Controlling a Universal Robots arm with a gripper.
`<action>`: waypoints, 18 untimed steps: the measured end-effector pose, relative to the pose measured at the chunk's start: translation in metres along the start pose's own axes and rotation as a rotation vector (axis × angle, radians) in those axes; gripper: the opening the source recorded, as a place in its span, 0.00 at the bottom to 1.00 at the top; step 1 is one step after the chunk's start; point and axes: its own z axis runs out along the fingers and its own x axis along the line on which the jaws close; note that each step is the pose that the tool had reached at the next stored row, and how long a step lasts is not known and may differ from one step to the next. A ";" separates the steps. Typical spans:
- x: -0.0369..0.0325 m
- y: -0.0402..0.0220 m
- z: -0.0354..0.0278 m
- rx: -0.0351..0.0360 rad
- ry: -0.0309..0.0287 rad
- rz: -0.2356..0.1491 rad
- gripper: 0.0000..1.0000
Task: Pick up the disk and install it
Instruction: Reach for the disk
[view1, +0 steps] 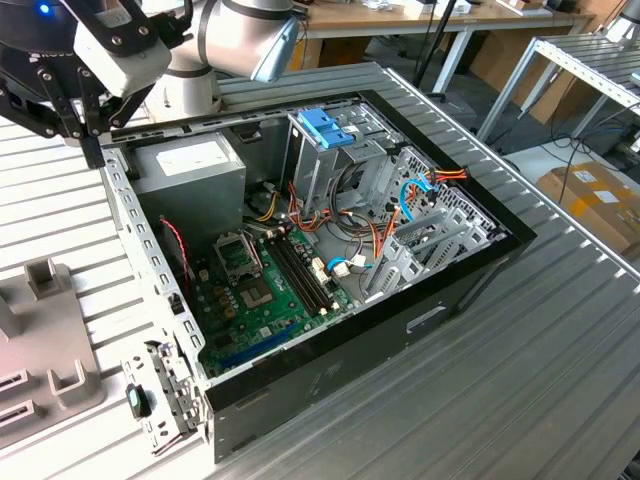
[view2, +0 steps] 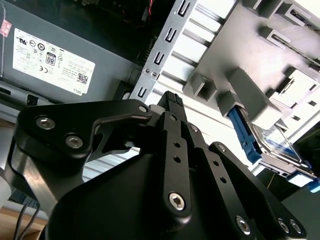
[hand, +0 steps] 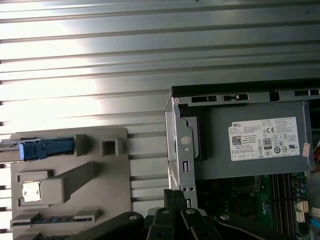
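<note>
The disk (view2: 278, 145), silver metal in a light-blue carrier, stands on edge in a slot of the grey fixture (view2: 248, 93). In the first wrist view the disk (hand: 44, 149) shows edge-on as a blue strip at the far end of the fixture (hand: 70, 182). My gripper (view1: 90, 140) hangs over the open computer case's corner beside the power supply, well apart from the disk. Its black fingers (view2: 172, 100) are shut together with nothing between them. In the first wrist view the gripper (hand: 174, 196) sits above the case's side rail.
The open computer case (view1: 470, 270) lies on the ribbed metal table, motherboard (view1: 265, 285) exposed. A grey power supply (view1: 190, 165) fills one corner. A tall metal cage topped by a blue bracket (view1: 325, 128) stands mid-case among cables. The grey fixture (view1: 45, 340) is at the exterior view's left.
</note>
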 end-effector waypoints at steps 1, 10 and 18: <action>0.0010 -0.0001 0.0000 0.0000 0.0001 0.000 0.11; 0.0102 -0.0008 -0.0003 0.0000 0.0000 0.000 0.11; 0.0167 -0.0012 -0.0005 0.0001 0.0001 0.000 0.11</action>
